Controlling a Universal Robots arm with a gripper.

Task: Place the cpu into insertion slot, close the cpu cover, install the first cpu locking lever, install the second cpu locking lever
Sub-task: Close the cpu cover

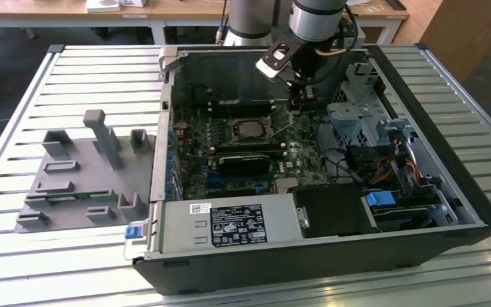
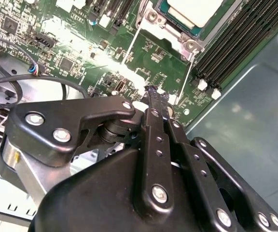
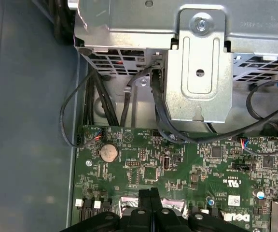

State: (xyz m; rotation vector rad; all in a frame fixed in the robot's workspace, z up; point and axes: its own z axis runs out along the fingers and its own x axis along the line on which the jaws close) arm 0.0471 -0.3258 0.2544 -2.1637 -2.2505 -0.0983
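We see cpu (image 1: 247, 130) seated in insertion slot (image 1: 231, 132), mid motherboard (image 1: 305, 151). Gripper (image 2: 151, 92): fingers pressed together, nothing visibly held, tips low beside slot's corner. White printed label (image 1: 237, 224) on power supply, at case (image 1: 314, 265) near edge.

In the second wrist view the cpu (image 2: 197, 9) runs off the picture's edge, so just a corner of it shows. The big black gripper (image 2: 153, 91) hides a lot of the green board (image 2: 153, 53) behind it. A thin silver lever (image 2: 185, 79) goes behind the gripper, and its end is hidden.
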